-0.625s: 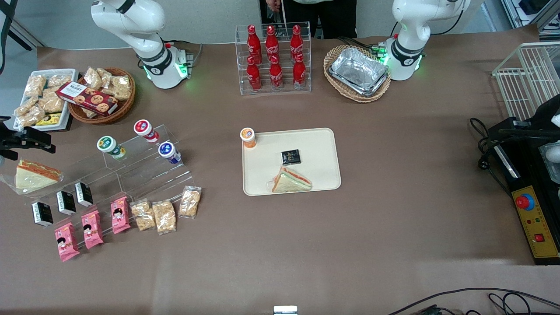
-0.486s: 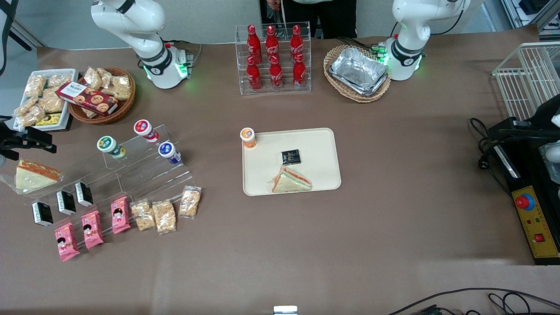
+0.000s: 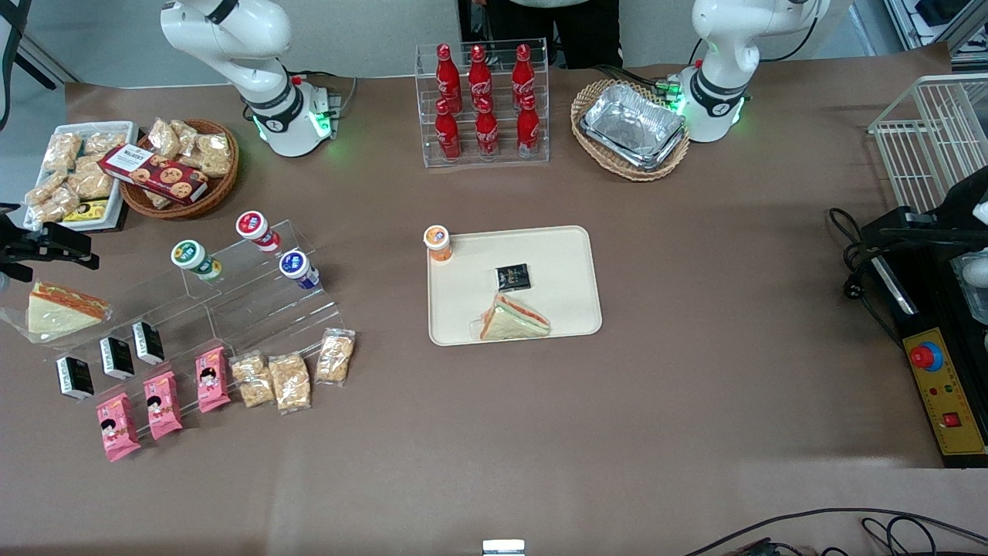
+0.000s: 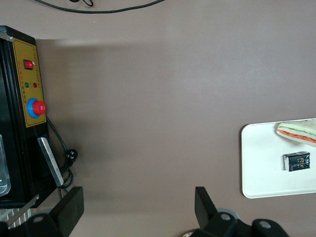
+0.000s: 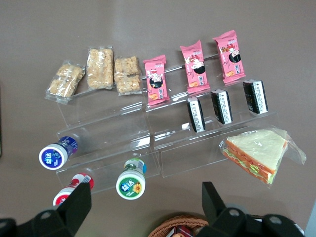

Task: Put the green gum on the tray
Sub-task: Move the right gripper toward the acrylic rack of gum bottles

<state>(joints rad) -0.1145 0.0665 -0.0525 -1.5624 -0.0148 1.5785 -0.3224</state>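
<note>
The green gum (image 3: 193, 257), a small canister with a green-and-white lid, stands on the clear acrylic step stand (image 3: 231, 301), beside the red-lidded canister (image 3: 255, 228) and the blue-lidded one (image 3: 298, 267). In the right wrist view the green gum (image 5: 131, 183) lies between my open fingers, well below them. My gripper (image 5: 143, 210) is open and empty, high above the table at the working arm's end (image 3: 50, 245). The cream-beige tray (image 3: 567, 255) lies mid-table and holds an orange-lidded canister (image 3: 438, 241), a black packet (image 3: 512, 276) and a wrapped sandwich (image 3: 512, 320).
The stand also carries black packets (image 3: 116, 357), pink snack bags (image 3: 162, 403) and cracker bags (image 3: 289, 380). Another sandwich (image 3: 58, 309) lies beside it. A wicker basket of snacks (image 3: 181, 166), a cola bottle rack (image 3: 482, 100) and a basket of foil trays (image 3: 631, 127) stand farther from the camera.
</note>
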